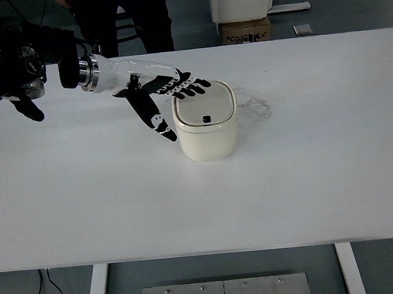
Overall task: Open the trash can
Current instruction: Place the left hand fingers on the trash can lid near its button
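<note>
A small cream trash can (207, 129) stands upright near the middle of the white table (309, 178), its lid down with a small black button on top. My left hand (171, 97) reaches in from the upper left. Its black-and-white fingers (193, 87) are stretched out over the lid's far-left corner, and the thumb hangs down beside the can's left wall. The hand is open and holds nothing. The right arm is out of sight.
A person in dark clothing (126, 15) stands behind the table's far edge. A cardboard box (245, 30) and a white unit sit on the floor beyond. Faint scuff marks (255, 107) show right of the can.
</note>
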Robot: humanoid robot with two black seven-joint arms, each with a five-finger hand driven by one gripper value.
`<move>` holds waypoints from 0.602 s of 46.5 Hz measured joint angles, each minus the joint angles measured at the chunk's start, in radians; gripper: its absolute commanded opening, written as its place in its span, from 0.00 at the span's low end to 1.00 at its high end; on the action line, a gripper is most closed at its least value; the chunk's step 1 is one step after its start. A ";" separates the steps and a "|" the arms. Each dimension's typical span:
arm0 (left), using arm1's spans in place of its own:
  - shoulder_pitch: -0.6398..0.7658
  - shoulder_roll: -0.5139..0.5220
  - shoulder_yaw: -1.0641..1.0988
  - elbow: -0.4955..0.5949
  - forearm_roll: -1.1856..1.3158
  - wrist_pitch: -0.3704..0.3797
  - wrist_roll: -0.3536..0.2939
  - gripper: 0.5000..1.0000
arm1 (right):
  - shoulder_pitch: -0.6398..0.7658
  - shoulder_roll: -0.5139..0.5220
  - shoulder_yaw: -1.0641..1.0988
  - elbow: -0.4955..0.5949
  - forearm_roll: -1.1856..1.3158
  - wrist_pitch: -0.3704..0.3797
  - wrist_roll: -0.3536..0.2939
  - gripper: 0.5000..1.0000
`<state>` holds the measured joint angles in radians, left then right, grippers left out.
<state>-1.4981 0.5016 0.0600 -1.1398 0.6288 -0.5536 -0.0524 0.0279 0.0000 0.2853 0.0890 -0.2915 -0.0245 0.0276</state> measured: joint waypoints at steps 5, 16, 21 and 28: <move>-0.010 -0.018 0.016 0.001 0.003 -0.011 0.014 1.00 | 0.000 0.000 0.000 0.000 0.000 0.000 0.000 0.98; -0.029 -0.041 0.062 0.003 0.003 -0.018 0.037 1.00 | 0.000 0.000 0.000 0.000 0.000 0.000 0.000 0.98; -0.033 -0.045 0.066 0.003 0.003 -0.019 0.037 1.00 | 0.000 0.000 0.000 0.000 0.000 0.000 0.000 0.98; -0.031 -0.050 0.067 0.007 0.003 -0.019 0.037 1.00 | 0.000 0.000 0.000 0.000 0.000 0.000 0.000 0.98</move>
<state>-1.5291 0.4512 0.1270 -1.1327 0.6320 -0.5722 -0.0152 0.0277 0.0000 0.2853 0.0890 -0.2915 -0.0246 0.0275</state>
